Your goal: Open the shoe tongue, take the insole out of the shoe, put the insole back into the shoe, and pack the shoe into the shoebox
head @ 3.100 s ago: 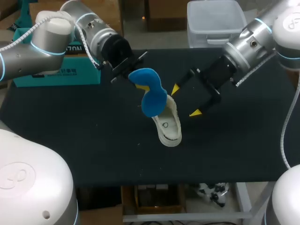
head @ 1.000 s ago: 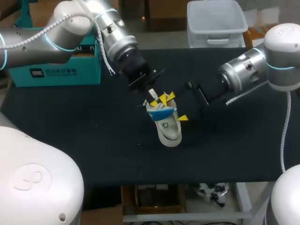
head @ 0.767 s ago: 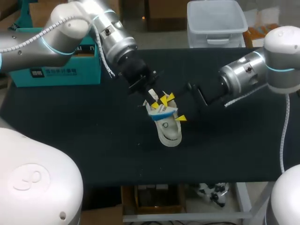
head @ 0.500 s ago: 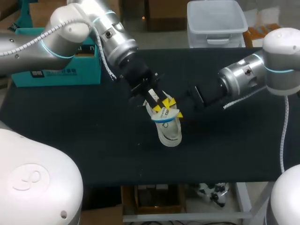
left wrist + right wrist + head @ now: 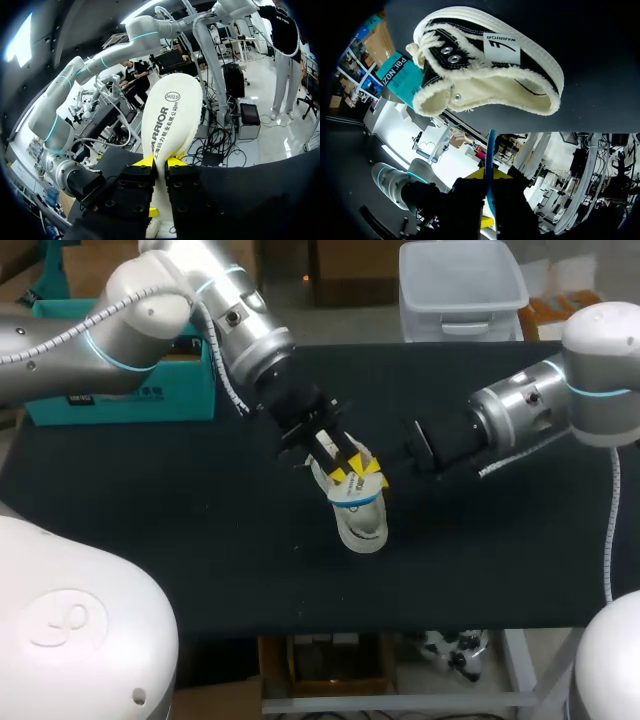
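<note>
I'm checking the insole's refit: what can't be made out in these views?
Head view: how deep the insole sits in the shoe; the left pincer and right pincer cover it.
Right wrist view: the shoe's inside; its side faces the camera.
Left wrist view: the shoe; the insole and left pincer block it.

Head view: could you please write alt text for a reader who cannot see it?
Both arms meet over a shoe in the middle of a black table. The left gripper and right gripper, yellow tips close together, hold a blue insole at the shoe's opening.
</note>
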Available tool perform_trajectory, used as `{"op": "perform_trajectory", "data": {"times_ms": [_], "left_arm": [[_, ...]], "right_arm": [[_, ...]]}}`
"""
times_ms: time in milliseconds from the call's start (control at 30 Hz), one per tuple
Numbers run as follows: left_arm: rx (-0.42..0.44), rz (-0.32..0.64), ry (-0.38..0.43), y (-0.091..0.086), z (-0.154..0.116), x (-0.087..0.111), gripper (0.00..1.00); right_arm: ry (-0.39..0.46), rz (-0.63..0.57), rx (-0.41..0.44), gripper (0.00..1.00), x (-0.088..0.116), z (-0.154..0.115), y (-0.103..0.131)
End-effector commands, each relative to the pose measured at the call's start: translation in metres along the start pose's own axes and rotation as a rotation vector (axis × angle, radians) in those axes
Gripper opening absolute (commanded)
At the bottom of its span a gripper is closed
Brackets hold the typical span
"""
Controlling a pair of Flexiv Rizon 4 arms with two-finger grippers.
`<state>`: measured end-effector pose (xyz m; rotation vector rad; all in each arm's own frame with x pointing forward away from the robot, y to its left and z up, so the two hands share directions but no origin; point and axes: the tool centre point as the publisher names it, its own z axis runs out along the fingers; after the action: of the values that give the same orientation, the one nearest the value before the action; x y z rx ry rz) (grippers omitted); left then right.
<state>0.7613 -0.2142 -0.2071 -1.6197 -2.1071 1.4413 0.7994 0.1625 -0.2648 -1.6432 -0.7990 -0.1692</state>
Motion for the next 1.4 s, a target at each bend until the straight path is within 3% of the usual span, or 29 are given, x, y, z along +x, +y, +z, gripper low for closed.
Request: {"op": "perform_trajectory", "data": {"times_ms": [33, 133, 167, 200, 267, 300, 533, 767, 1100, 1400], "left_arm": [[-0.002, -0.013, -0.003, 0.003, 0.003, 0.001, 0.00], [0.016, -0.036, 0.006, 0.004, 0.002, 0.001, 0.00], [0.024, -0.044, 0.010, 0.004, 0.001, 0.001, 0.05], [0.036, -0.054, 0.021, 0.004, -0.001, 0.001, 0.38], [0.064, -0.075, 0.041, 0.006, -0.005, 0.000, 0.87], [0.076, -0.087, 0.053, 0.007, -0.007, -0.001, 1.00], [0.153, -0.152, 0.109, 0.016, -0.031, -0.003, 1.00], [0.145, -0.222, 0.152, 0.036, -0.063, -0.003, 1.00], [0.069, -0.278, 0.197, 0.058, -0.095, 0.004, 1.00], [0.029, -0.291, 0.176, 0.067, -0.115, 0.010, 1.00]], "right_arm": [[-0.003, -0.001, 0.009, 0.00, 0.000, -0.001, 0.001], [-0.005, -0.006, 0.012, 0.00, -0.001, -0.001, 0.003], [-0.007, -0.012, 0.013, 0.00, -0.002, -0.001, 0.003], [-0.007, -0.014, 0.013, 0.00, -0.003, -0.001, 0.004], [-0.008, -0.019, 0.010, 0.00, -0.004, -0.001, 0.004], [-0.007, -0.023, 0.008, 0.00, -0.005, -0.001, 0.005], [-0.008, -0.039, -0.001, 0.00, -0.011, 0.000, 0.004], [-0.002, -0.050, -0.011, 0.00, -0.017, 0.001, 0.007], [0.017, -0.069, -0.028, 0.00, -0.019, -0.003, 0.010], [0.023, -0.075, -0.025, 0.00, -0.015, -0.005, 0.012]]}}
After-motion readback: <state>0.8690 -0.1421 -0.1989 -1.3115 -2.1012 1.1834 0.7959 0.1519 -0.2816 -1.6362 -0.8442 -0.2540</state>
